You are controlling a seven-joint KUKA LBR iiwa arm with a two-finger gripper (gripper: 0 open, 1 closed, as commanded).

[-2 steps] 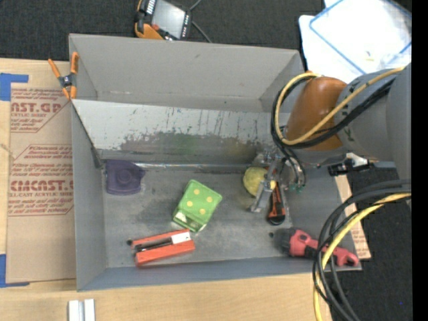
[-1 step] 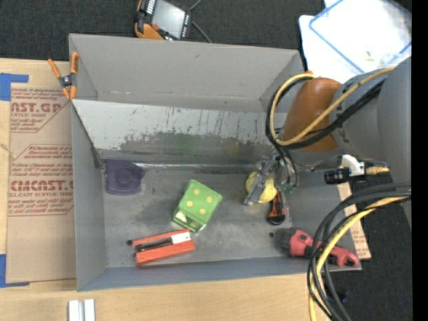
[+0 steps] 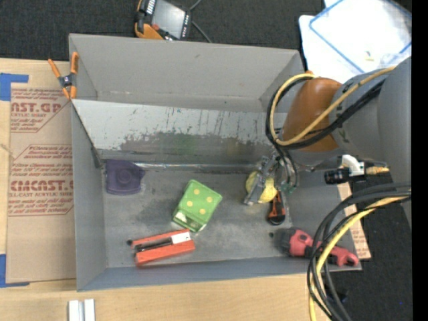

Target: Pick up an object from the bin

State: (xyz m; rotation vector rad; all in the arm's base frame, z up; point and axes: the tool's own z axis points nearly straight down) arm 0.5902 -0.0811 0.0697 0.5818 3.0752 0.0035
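Now, start at the near side of the bin [image 3: 87,199]: you'll see a flat red and black tool [image 3: 164,247], something like a stapler, lying lengthwise toward the near left of the floor. A little farther in, about the middle, sits a green die [image 3: 197,206] with yellow spots, turned at an angle to the walls. To its right, a small red and black object [image 3: 275,211] lies just on the near side of the pincer [image 3: 262,187]. The pincer is down at the right of the floor, right at a small yellow object [image 3: 266,192]. You cannot tell from this view whether it is apart or together, nor whether the yellow piece is gripped. Far left, by the foot of the far wall, rests a round purple piece [image 3: 122,178].
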